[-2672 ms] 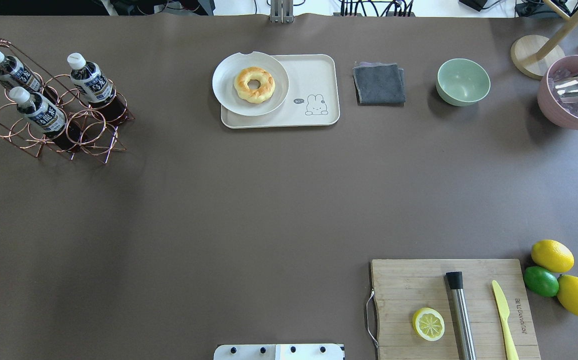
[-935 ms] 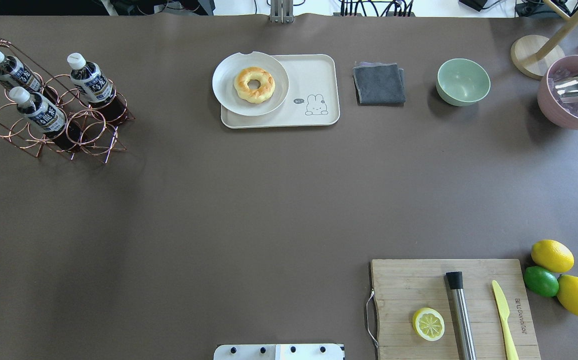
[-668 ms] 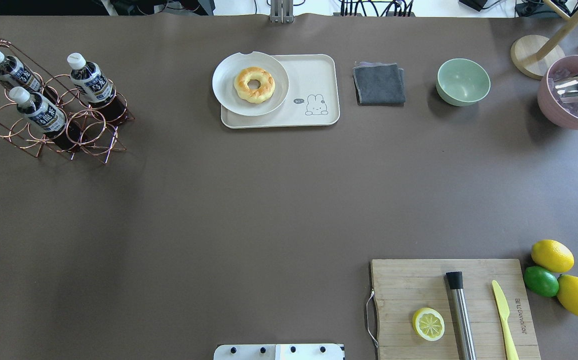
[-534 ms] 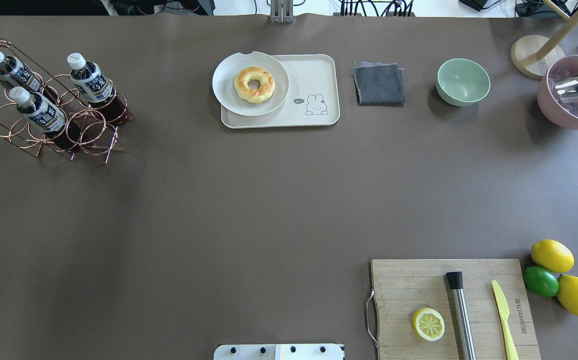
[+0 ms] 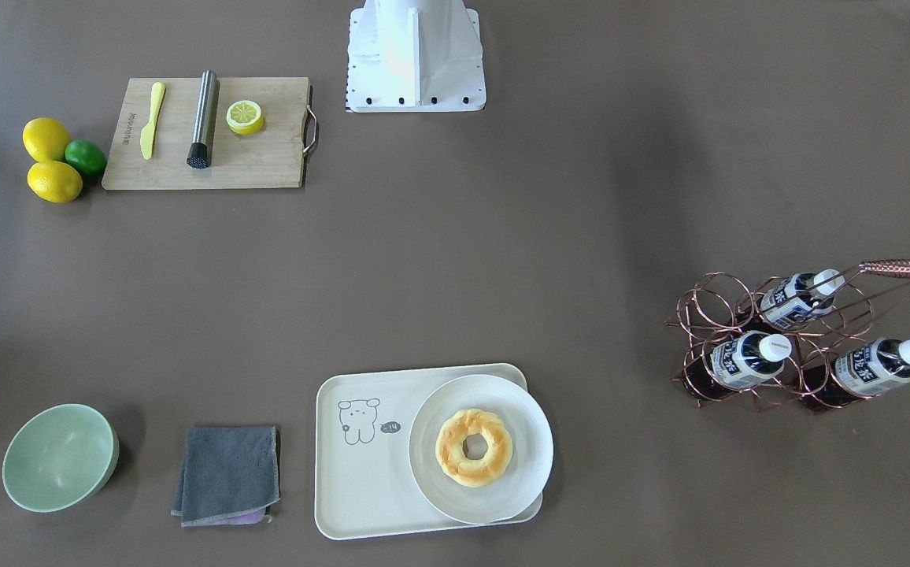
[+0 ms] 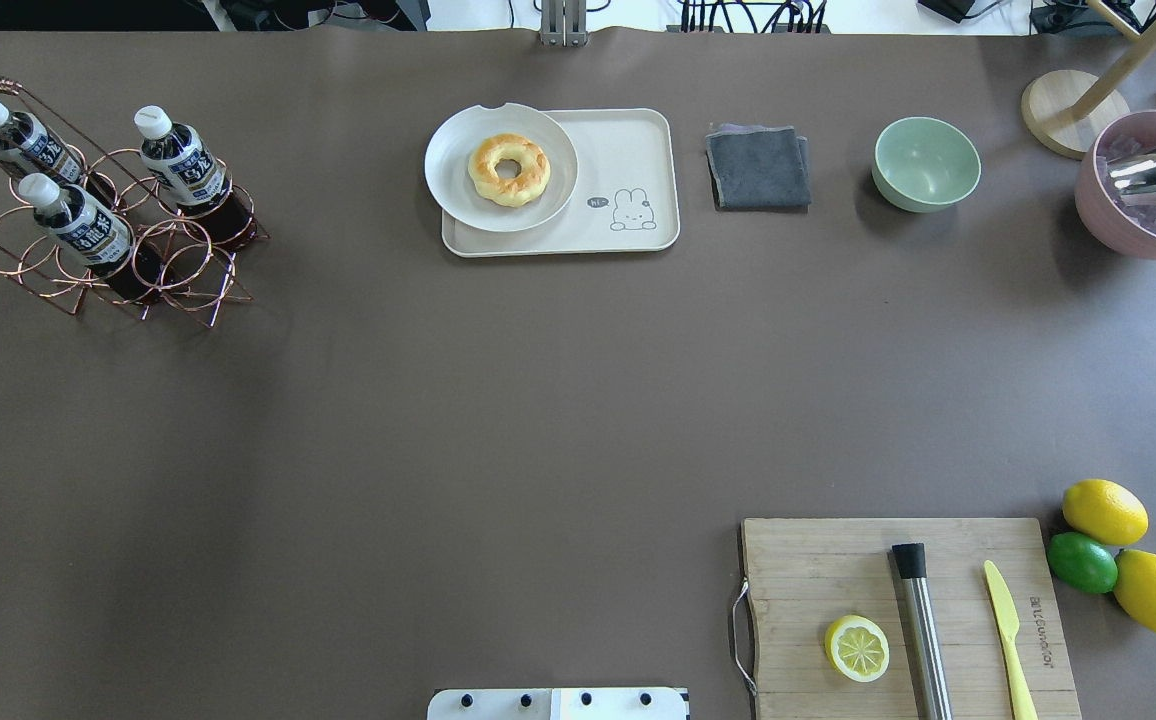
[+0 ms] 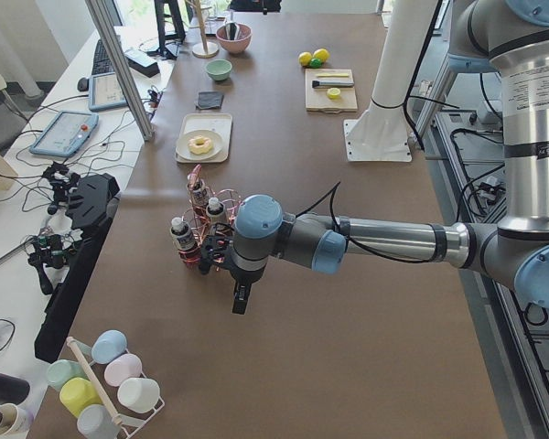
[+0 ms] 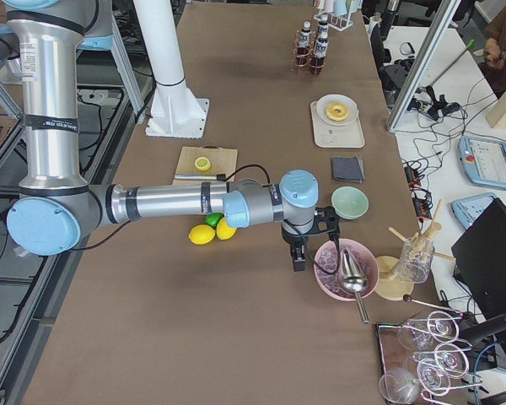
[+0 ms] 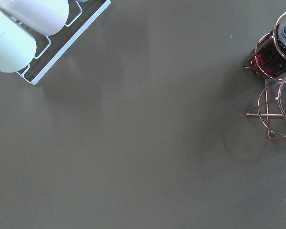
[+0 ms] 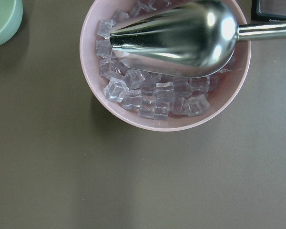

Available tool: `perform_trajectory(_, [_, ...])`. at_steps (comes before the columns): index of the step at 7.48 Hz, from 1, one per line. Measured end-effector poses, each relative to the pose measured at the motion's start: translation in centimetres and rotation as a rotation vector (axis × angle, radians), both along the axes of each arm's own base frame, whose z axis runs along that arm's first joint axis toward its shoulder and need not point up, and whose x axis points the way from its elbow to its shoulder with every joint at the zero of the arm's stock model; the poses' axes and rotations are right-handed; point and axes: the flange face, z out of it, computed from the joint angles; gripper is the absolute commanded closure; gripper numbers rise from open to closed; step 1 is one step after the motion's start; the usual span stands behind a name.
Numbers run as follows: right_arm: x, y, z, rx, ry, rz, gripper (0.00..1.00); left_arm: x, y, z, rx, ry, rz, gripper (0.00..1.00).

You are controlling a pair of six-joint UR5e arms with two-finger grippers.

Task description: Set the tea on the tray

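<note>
At the left end of the tabletop (image 6: 538, 400), three bottles of tea stand in a copper wire rack (image 6: 188, 272), well apart from the tray (image 6: 638, 150). The tea (image 6: 178, 158) nearest the tray looks the likely pick.

No step has begun. The left arm (image 7: 393, 240) hangs beside the rack, and the right arm (image 8: 160, 202) is over a pink bowl of ice (image 10: 167, 125). Both arms' jaws show only in the side views, so I cannot tell how open they are, but they hold nothing.

Next, the left jaws should come over a cap, close on the neck and lift the bottle clear of its ring. It then goes on the tray's bare part beside the plate (image 6: 453, 195).

The labels' characters are too small to read, though the wrist view shows what looks like "SUNTORY". The tray's bubble seems to say "hi".
</note>
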Motion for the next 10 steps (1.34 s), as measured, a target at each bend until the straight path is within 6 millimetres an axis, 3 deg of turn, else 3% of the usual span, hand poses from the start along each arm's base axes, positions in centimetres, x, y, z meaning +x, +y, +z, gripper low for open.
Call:
perform_trajectory(5, [0.0, 0.4, 0.1, -0.002, -0.008, -0.003, 0.00, 0.1, 0.0, 0.1, 0.003, 0.005, 0.004, 0.03])
perform_trajectory(7, [-0.1, 0.4, 0.1, -0.002, -0.012, -0.003, 0.00, 0.3, -0.4, -0.9, 0.081, 0.008, 0.005, 0.03])
perform_trajectory(10, [-0.1, 0.4, 0.1, -0.002, -0.013, -0.003, 0.00, 2.8, -1.6, -1.3, 0.173, 0.013, 0.052, 0.03])
